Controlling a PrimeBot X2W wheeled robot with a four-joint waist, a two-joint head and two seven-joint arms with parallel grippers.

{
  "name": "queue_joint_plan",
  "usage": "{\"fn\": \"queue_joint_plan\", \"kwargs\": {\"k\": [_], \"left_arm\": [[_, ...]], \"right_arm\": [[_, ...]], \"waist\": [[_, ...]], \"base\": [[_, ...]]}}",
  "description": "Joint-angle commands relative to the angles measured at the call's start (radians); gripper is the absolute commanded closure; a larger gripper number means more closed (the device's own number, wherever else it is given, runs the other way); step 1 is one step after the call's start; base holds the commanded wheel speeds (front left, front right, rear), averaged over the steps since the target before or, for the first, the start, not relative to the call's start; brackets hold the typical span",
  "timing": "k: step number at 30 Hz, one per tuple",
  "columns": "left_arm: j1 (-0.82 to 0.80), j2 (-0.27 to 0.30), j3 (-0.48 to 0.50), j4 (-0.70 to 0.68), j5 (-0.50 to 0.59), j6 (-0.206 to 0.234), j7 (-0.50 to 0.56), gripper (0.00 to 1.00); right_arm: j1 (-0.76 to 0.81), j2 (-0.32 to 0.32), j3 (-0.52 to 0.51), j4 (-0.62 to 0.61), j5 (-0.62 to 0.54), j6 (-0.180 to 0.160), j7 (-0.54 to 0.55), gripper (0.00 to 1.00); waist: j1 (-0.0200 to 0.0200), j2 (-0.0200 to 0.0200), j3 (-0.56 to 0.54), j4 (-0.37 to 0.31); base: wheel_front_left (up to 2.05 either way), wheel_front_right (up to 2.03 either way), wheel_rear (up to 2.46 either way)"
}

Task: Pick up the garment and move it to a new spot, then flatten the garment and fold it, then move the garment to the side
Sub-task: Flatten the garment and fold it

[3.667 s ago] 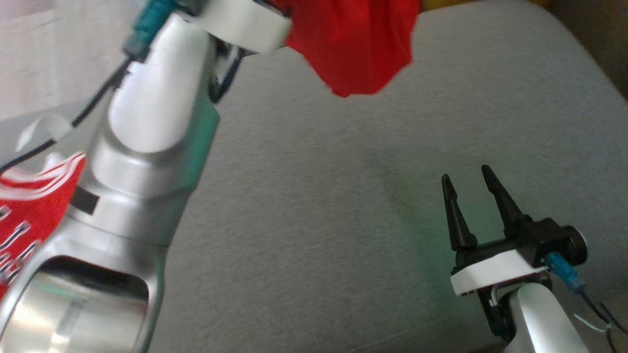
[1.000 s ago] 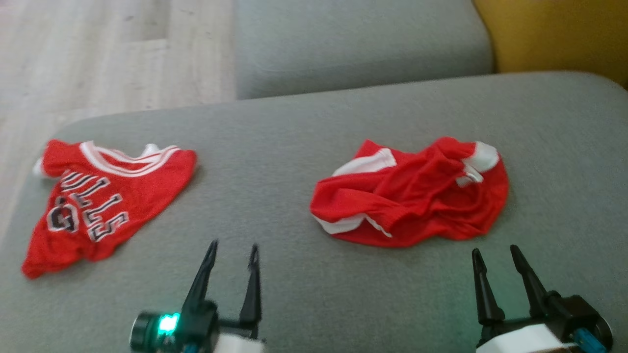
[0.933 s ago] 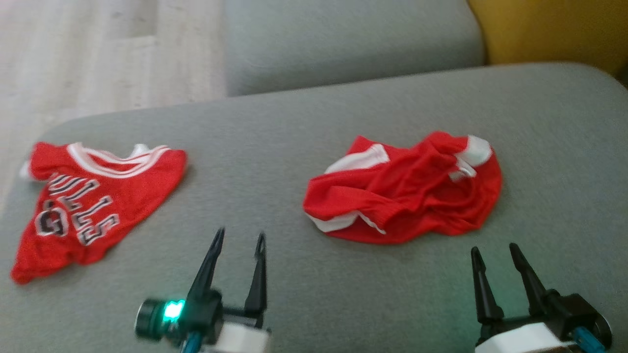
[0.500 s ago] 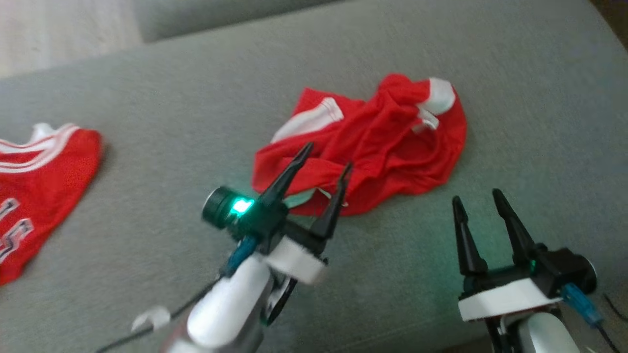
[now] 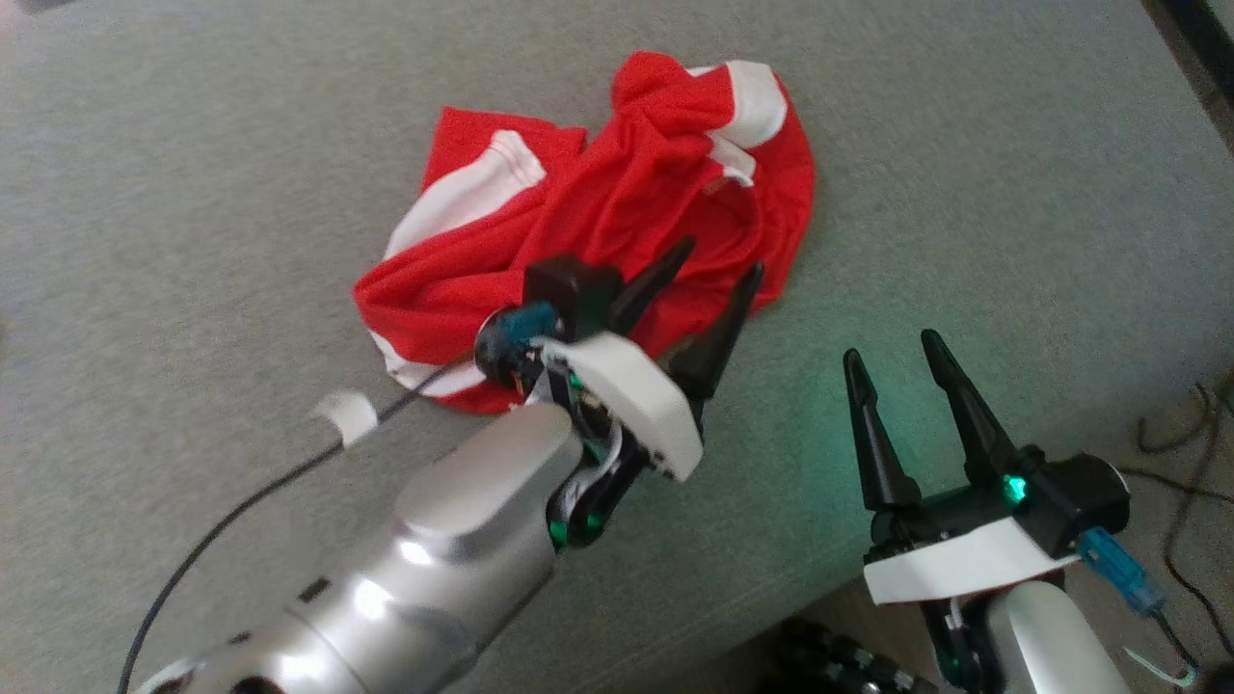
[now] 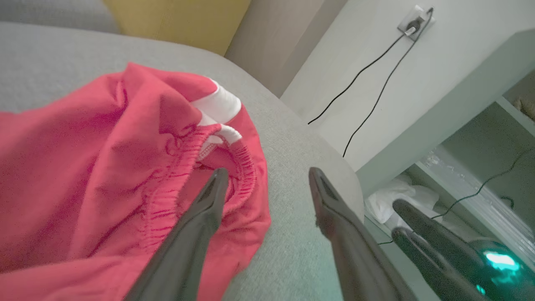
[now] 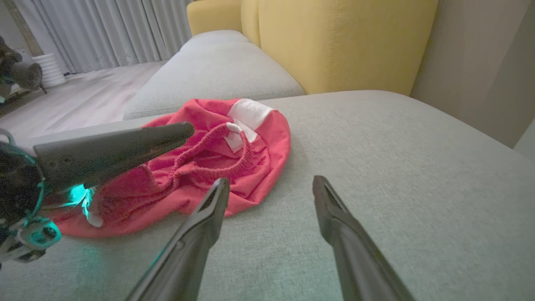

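The garment (image 5: 598,193) is a crumpled piece of red cloth with white bands, lying on the grey sofa cushion (image 5: 193,193). My left gripper (image 5: 723,258) hovers open over its near right edge, one finger above the elastic hem, the other beyond the cloth. The left wrist view shows the garment (image 6: 104,167) under my left gripper (image 6: 267,171), with nothing between the fingers. My right gripper (image 5: 892,347) stands open above bare cushion, to the right of the cloth. In the right wrist view the garment (image 7: 209,167) lies ahead and left of my right gripper (image 7: 271,180).
A yellow backrest (image 7: 334,42) rises behind the cushion. The cushion's rounded edge runs close on the right, with cables (image 5: 1176,434) on the floor beyond it. A white shelf unit (image 6: 459,125) and a wall socket (image 6: 413,23) stand past that edge.
The head camera has tipped down and turned, so the lettered jersey on the left has left the picture. My left arm has reached forward and right to the garment's near edge. My left gripper has opened; my right stays open.
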Motion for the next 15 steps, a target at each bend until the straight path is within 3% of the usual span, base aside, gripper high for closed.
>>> {"fn": "queue_joint_plan", "kwargs": {"k": [1,4,7,15], "left_arm": [[-0.049,-0.002,0.005,-0.025,-0.057,0.012,0.012,0.0],[-0.081,-0.002,0.002,-0.035,-0.252,0.027,0.051,0.0],[-0.133,-0.002,-0.021,-0.03,-0.38,0.055,0.07,0.0],[-0.244,-0.002,-0.078,0.044,-0.546,0.134,0.02,0.0]], "right_arm": [[-0.014,-0.006,0.025,-0.033,0.008,0.007,-0.004,0.0],[-0.017,-0.006,0.038,-0.033,0.013,0.007,-0.004,0.0],[-0.017,-0.006,0.048,-0.032,0.015,0.007,-0.004,0.0],[-0.013,-0.006,0.073,-0.03,0.017,0.007,-0.004,0.0]], "waist": [[-0.0002,0.0,0.037,-0.038],[-0.0002,0.0,0.053,-0.057],[-0.0002,0.0,0.06,-0.071],[-0.0002,0.0,0.068,-0.106]], "base": [[0.0,0.0,0.0],[0.0,0.0,0.0],[0.0,0.0,0.0],[0.0,0.0,0.0]]}}
